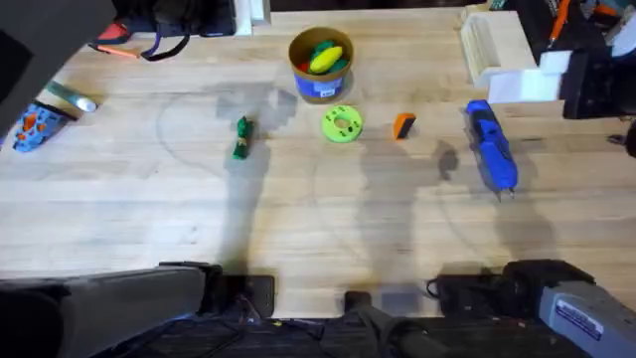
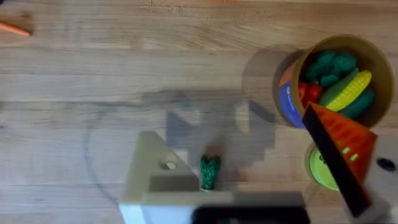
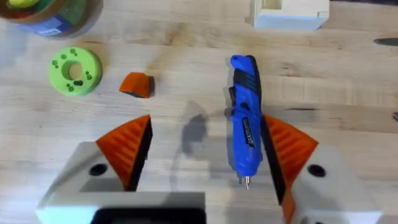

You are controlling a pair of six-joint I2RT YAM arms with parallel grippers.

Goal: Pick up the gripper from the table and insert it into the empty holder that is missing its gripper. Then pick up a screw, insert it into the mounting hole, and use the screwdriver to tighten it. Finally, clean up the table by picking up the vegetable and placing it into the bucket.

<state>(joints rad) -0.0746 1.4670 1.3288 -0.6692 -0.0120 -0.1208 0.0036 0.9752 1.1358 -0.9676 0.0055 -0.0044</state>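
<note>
The small orange gripper (image 1: 402,125) (image 3: 137,84) lies on the table between the lime-green disc (image 1: 342,124) (image 3: 74,70) and the blue screwdriver (image 1: 491,147) (image 3: 245,118). The dark-green vegetable (image 1: 241,138) (image 2: 209,172) lies left of the disc. The bucket (image 1: 321,85) (image 2: 287,99) stands behind, with toy vegetables in it. My left gripper (image 2: 249,186) is open above the table; one side is a bare white holder (image 2: 155,177) with a mounting hole, and the other carries an orange pad. My right gripper (image 3: 205,162) hangs open over the screwdriver's tip end. No screw can be made out.
A pale box (image 1: 492,45) sits at the back right. A blue and orange part (image 1: 35,124) and a red object lie at the far left. Both arms' bases fill the front edge.
</note>
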